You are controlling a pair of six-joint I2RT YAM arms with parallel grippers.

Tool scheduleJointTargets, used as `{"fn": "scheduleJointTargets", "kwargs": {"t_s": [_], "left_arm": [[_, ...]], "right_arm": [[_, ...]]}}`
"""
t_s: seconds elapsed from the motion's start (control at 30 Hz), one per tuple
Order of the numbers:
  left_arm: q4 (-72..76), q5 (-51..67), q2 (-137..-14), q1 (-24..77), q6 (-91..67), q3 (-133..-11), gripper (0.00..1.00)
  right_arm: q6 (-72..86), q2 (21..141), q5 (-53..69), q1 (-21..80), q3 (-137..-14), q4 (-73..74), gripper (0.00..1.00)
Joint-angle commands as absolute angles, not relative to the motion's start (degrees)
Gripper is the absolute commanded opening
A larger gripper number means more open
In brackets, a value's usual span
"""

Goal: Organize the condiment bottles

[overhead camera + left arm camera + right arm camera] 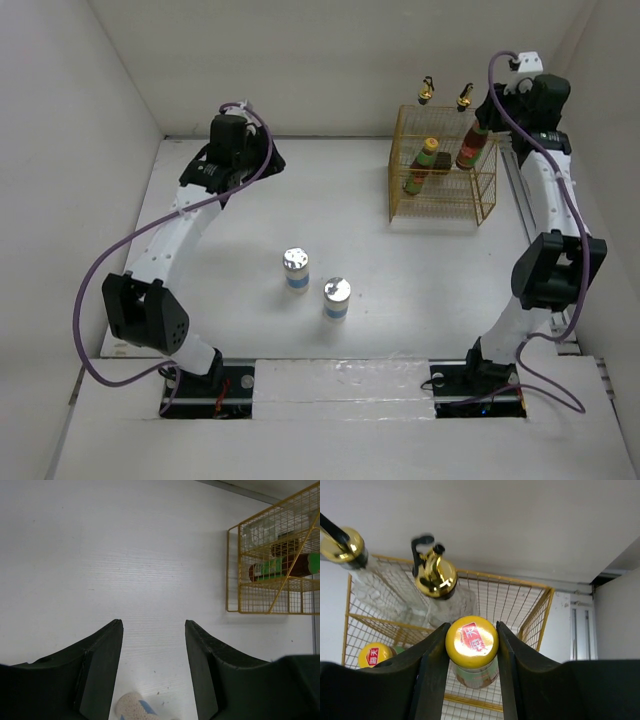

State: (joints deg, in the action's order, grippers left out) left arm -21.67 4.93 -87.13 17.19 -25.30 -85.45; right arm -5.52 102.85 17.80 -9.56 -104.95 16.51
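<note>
At the bottom of the top view both arms are bolted at the near edge of the table. The left arm bends at its elbow in the lower left and reaches up to the upper left of the frame. In its wrist view the left fingers stand apart with bare table and part of a white-and-blue object in view between them.

Two white silver-lidded jars stand upright just beside each other at mid-frame, on the open table and well apart from both sets of fingers.

The right arm rises along the right edge, with its wrist high in the upper right. The right fingers are clamped on the yellow cap of a red-brown sauce bottle, held at the right end of the yellow wire rack.

A second sauce bottle with a green label stands in the left part of the rack. At the rack's far side are two clear glass bottles with gold pourer tops. They seem to stand inside it, though we cannot tell for sure.
</note>
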Motion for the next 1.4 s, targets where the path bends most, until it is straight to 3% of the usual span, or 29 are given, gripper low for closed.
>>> {"fn": "scheduleJointTargets", "kwargs": {"t_s": [0.0, 0.27, 0.37, 0.4, 0.5, 0.53, 0.63, 0.83, 0.87, 0.93, 0.97, 1.0, 1.03, 1.07, 1.1, 1.17, 1.2, 1.23, 1.37], "left_arm": [[-21.62, 5.01, -87.36, 17.05, -24.43, -88.07, 0.49], [-21.62, 5.01, -87.89, 17.05, -24.43, -89.12, 0.49], [-21.62, 5.01, -87.89, 17.05, -24.43, -89.12, 0.49], [-21.62, 5.01, -87.89, 17.05, -24.43, -89.12, 0.49], [-21.62, 5.01, -87.89, 17.05, -24.43, -88.6, 0.49], [-21.62, 5.01, -87.89, 17.05, -24.43, -88.59, 0.49], [-21.62, 5.01, -87.28, 17.05, -24.43, -88.59, 0.49], [-22.15, 5.01, -86.14, 17.05, -24.43, -88.59, 0.47], [-22.15, 5.01, -85.61, 17.05, -24.43, -88.59, 0.45], [-22.15, 5.01, -85.08, 17.05, -24.43, -87.72, 0.37], [-22.15, 5.01, -85.08, 17.05, -24.43, -87.19, 0.31], [-22.76, 5.01, -84.56, 17.05, -24.43, -86.4, 0.24], [-22.76, 5.01, -84.03, 17.05, -24.43, -86.4, 0.19], [-23.37, 4.49, -84.02, 17.05, -24.43, -85.7, 0.16], [-23.38, 4.48, -83.41, 17.05, -24.43, -84.74, 0.16], [-23.38, 3.87, -82.62, 17.05, -24.43, -84.2, 0.17], [-23.38, 3.87, -81.83, 17.05, -24.43, -83.33, 0.26], [-23.38, 3.87, -81.3, 17.05, -24.43, -82.71, 0.31], [-24.52, 4.66, -80.77, 17.05, -24.43, -82.71, 0.48]], "right_arm": [[-4.83, 99.49, 17.31, -8.0, -100.47, 5.54, 0.01], [-5.36, 98.96, 16.79, -6.94, -91.16, 3.78, 0.12], [-5.36, 98.44, 16.26, -6.94, -89.48, 3.78, 0.29], [-5.36, 97.74, 16.26, -6.94, -88.78, 3.78, 0.44], [-5.36, 96.25, 15.73, -6.94, -88.25, 3.78, 0.62], [-5.36, 95.63, 15.73, -6.94, -88.24, 3.78, 0.77], [-5.36, 92.57, 15.21, -6.94, -89.38, 5.0, 0.99], [-6.67, 82.2, 13.36, -1.0, -84.04, 6.24, 0.99], [-7.46, 78.52, 13.36, 1.03, -80.2, 7.02, 0.88], [-8.0, 74.81, 16.34, 8.21, -75.78, 7.9, 0.3], [-8.78, 71.23, 16.35, 11.13, -71.5, 8.69, 0.1], [-9.31, 69.45, 17.22, 14.21, -69.54, 9.75, 0.0], [-9.32, 67.78, 17.23, 20.85, -67.69, 12.63, 0.0], [-9.84, 66.2, 17.75, 24.14, -65.94, 14.05, 0.02], [-9.84, 63.31, 18.28, 27.39, -62.7, 15.28, 0.27], [-9.84, 61.36, 18.28, 36.07, -60.65, 19.83, 0.66], [-10.54, 60.83, 18.28, 38.47, -59.43, 21.26, 0.87], [-10.55, 60.82, 18.28, 40.67, -59.41, 22.49, 1.0], [-11.07, 64.41, 19.33, 49.29, -57.05, 23.82, 1.0]]}}
